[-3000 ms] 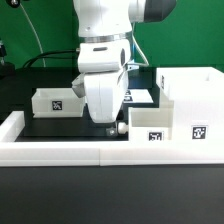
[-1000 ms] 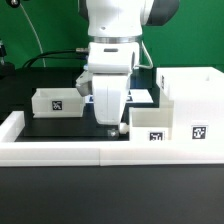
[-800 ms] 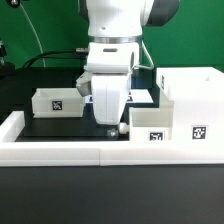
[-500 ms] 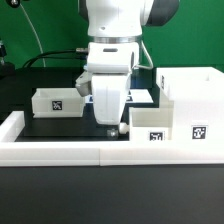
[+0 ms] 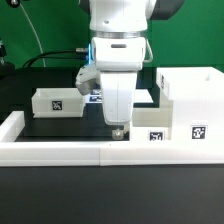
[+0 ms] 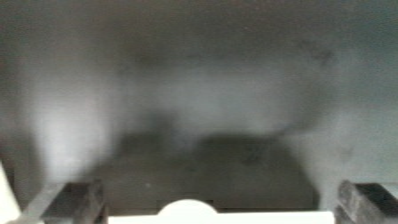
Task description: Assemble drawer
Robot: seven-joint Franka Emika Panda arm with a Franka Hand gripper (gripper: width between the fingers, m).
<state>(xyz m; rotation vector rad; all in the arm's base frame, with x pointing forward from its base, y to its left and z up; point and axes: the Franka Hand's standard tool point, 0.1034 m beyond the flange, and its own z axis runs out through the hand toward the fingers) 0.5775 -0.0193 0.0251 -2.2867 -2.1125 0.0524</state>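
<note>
The drawer's big open-fronted white housing [image 5: 192,95] stands at the exterior view's right, with tags on its front. One small white tray [image 5: 56,101] sits at the left. A second tray [image 5: 152,124] lies just left of the housing. My gripper [image 5: 117,130] hangs at this tray's left end and hides that end. In the wrist view my gripper [image 6: 217,204] is open, with its fingers [image 6: 71,202] far apart. A white edge with a round knob [image 6: 185,212] lies between them. I cannot tell whether the fingers touch it.
A long low white border wall [image 5: 60,151] runs along the front of the black table. The marker board [image 5: 146,97] lies flat behind the arm. Dark cables and equipment stand at the back left.
The gripper has moved to the exterior view's right, to the left end of the tray by the housing. It now covers the knob that showed there before.
</note>
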